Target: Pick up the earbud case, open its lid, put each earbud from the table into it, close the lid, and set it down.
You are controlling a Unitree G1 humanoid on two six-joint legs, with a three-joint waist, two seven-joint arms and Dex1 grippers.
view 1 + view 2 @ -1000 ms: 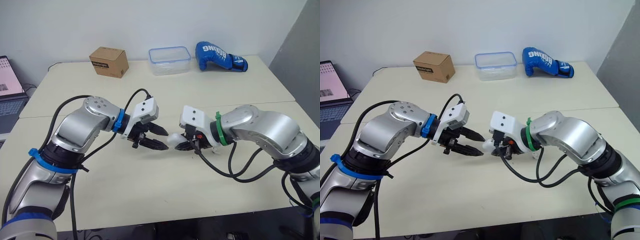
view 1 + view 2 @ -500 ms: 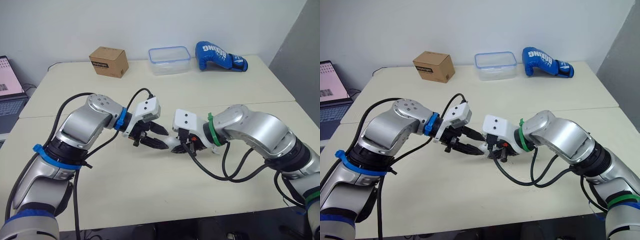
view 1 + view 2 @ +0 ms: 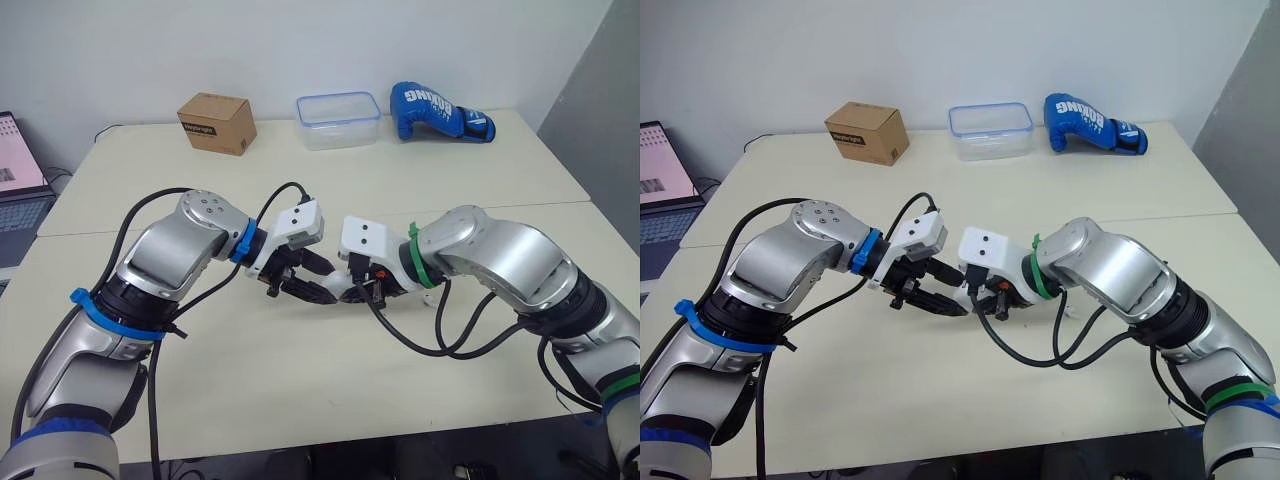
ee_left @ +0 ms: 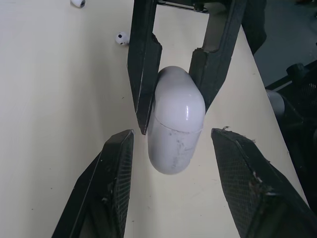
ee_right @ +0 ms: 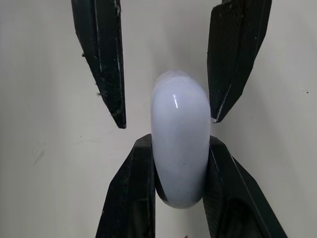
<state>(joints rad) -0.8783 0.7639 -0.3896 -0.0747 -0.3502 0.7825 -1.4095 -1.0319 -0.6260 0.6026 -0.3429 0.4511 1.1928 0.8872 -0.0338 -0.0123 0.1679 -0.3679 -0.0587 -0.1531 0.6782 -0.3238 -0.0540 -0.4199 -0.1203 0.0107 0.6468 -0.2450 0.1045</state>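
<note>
The white earbud case [image 4: 176, 129], lid shut, is held just above the table's middle. My right gripper [image 5: 178, 141] is shut on one end of it. My left gripper [image 4: 172, 133] is open, and its two fingers [image 5: 101, 54] flank the case's other end without touching it. In the head views the two grippers meet tip to tip around the case [image 3: 345, 285]. Two white earbuds lie on the table behind the right gripper: one earbud [image 4: 121, 38] close by and a second earbud [image 4: 78, 2] farther off.
A cardboard box [image 3: 218, 122], a clear plastic container [image 3: 339, 120] and a blue boxing glove [image 3: 440, 112] line the table's far edge. A laptop [image 3: 20, 180] sits off the left side. Black cables loop from both wrists.
My right gripper has carried the case leftward to the left gripper. The left fingers, formerly short of the case, now stand on either side of it.
</note>
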